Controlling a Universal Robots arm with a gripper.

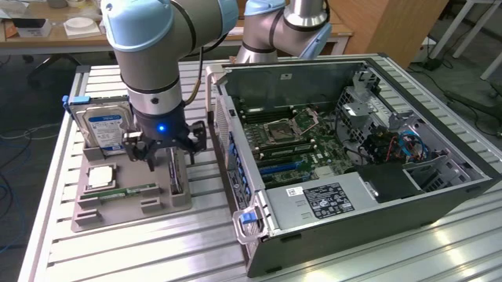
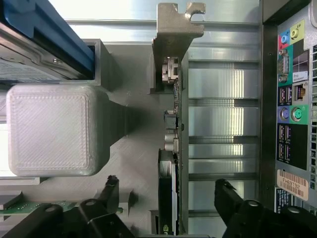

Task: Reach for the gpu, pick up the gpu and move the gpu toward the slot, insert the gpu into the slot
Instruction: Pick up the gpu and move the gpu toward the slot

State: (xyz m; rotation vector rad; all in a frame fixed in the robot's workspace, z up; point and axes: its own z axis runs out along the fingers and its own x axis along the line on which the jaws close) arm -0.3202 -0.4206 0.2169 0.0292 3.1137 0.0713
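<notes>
Directly below the gripper (image 1: 166,150), on edge in a groove of the grey holder tray (image 1: 126,214) just beside the open computer case (image 1: 353,194): the gpu (image 2: 171,168). Fingers (image 2: 111,193) apart, one to each flat face of the card, no contact visible. Long axis set square to the closing line, with the silvery bracket (image 2: 173,29) end pointing away from the fingers.

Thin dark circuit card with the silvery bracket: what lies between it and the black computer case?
The grey holder tray's edge, then bare ribbed aluminium tabletop, between the card and the case, seen in the wrist view.
</notes>
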